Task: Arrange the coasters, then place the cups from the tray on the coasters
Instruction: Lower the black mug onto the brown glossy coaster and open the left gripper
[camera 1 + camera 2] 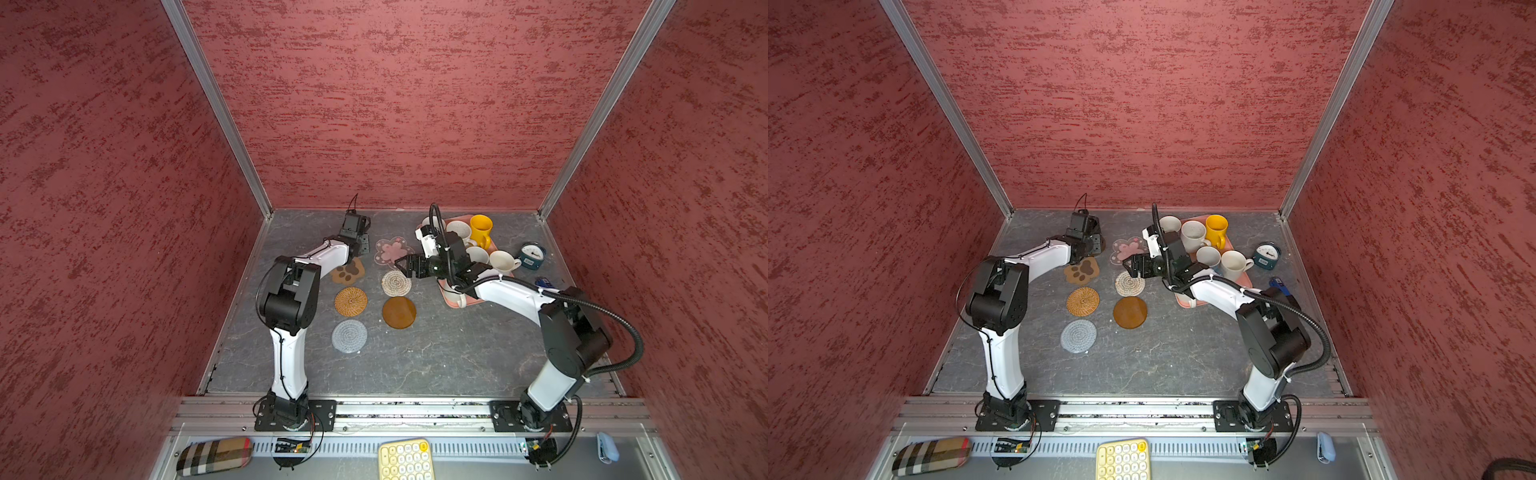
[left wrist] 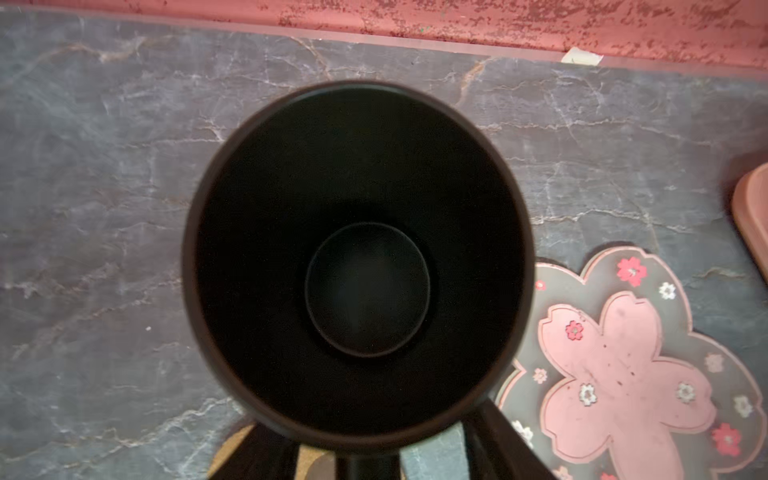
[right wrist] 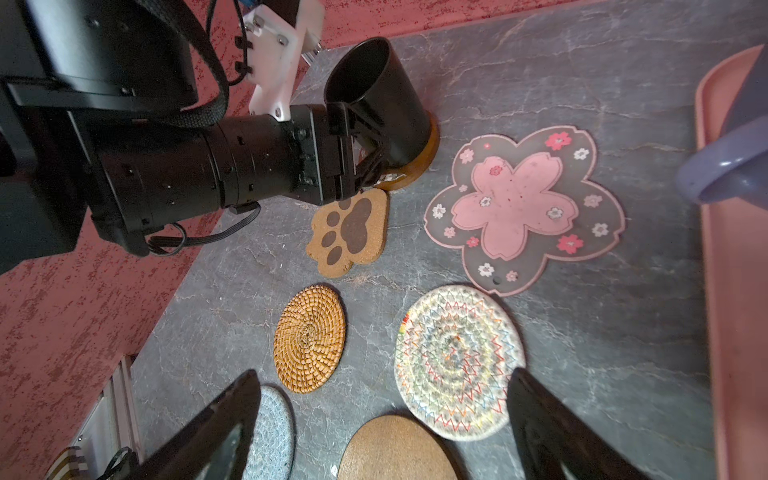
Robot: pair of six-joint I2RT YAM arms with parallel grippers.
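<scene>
Mug (image 3: 374, 95) on disc coaster (image 3: 420, 163), behind paw coaster (image 3: 350, 232); tray (image 3: 739, 332) right.

— Cups (image 1: 481, 228) on a pink tray (image 3: 739, 291): is it a kitchen?

— No, a robot lab, a closed test cell. Red textured panels (image 1: 395, 104) box in the grey tabletop (image 1: 436, 357) on three sides, joined by bare aluminium posts (image 1: 216, 104).

— What else shows it?

— The left arm (image 1: 286, 357) and right arm (image 1: 552, 382) stand bolted on black plates to an aluminium rail (image 1: 415, 409) along the front edge. Below it sit an exposed circuit board (image 1: 291, 448), loose cables and a pale yellow keypad (image 1: 405, 459).
</scene>
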